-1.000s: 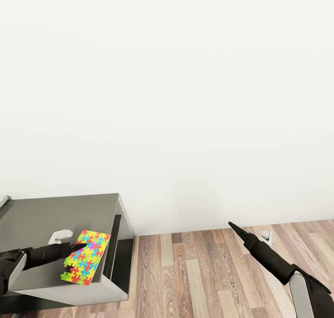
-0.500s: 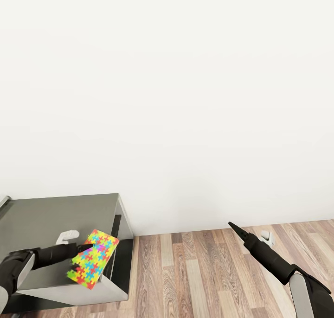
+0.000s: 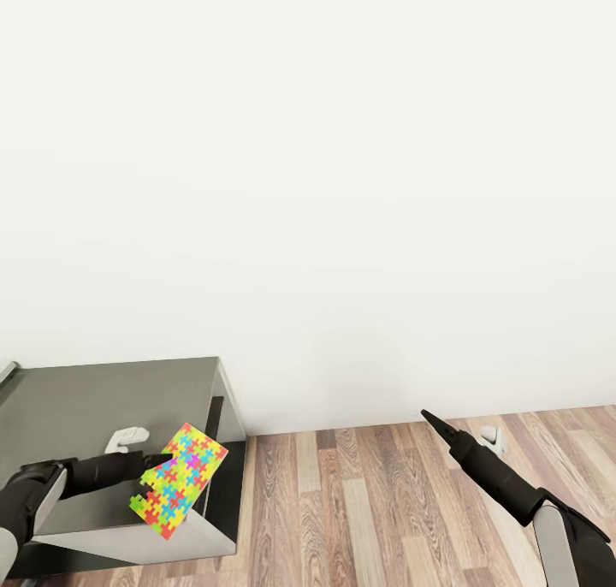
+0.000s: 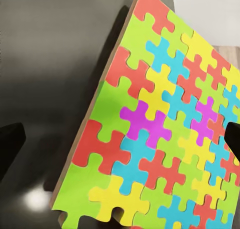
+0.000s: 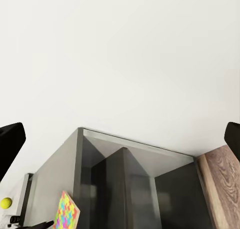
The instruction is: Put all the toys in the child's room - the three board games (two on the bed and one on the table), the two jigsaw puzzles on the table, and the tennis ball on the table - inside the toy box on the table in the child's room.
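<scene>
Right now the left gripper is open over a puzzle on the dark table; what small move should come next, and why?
Probably close on the puzzle. The left gripper is open over the jigsaw puzzle, which lies on the table top, with its lower corner near the front edge of the table. A grip on it should come before carrying it off.
</scene>
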